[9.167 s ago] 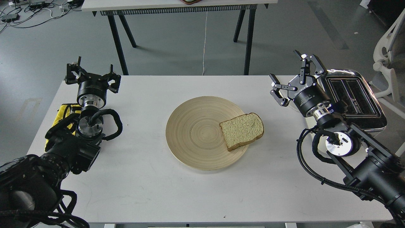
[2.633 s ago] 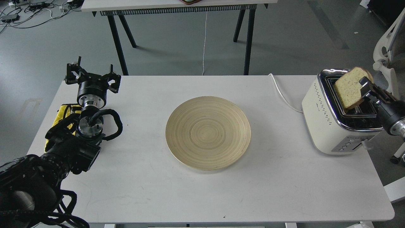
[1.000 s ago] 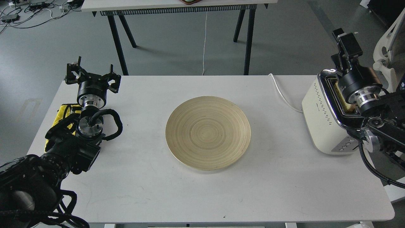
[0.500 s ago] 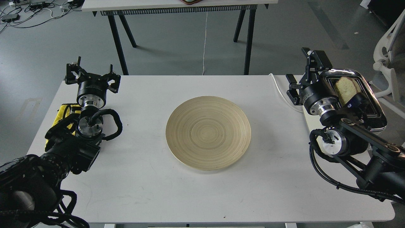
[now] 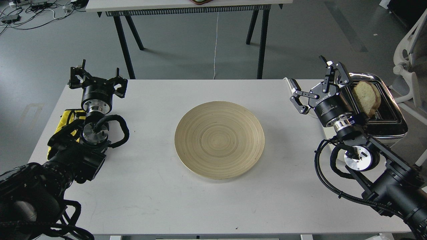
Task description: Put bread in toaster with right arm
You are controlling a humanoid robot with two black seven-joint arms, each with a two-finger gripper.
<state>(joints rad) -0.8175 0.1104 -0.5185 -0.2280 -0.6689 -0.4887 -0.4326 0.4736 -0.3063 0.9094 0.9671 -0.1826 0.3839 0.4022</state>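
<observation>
The bread [image 5: 366, 97] stands on edge in the left slot of the toaster [image 5: 387, 116], its rounded top sticking up above the chrome top. The toaster sits at the table's right edge, partly hidden behind my right arm. My right gripper [image 5: 315, 83] is open and empty, just left of the toaster and apart from the bread, fingers spread. My left gripper [image 5: 96, 78] is open and empty at the table's far left.
A round wooden plate [image 5: 219, 139] lies empty in the middle of the white table [image 5: 166, 200]. A yellow item [image 5: 65, 121] lies under my left arm. The toaster's white cord [image 5: 295, 87] runs behind my right gripper. A white chair [image 5: 408, 53] stands at the far right.
</observation>
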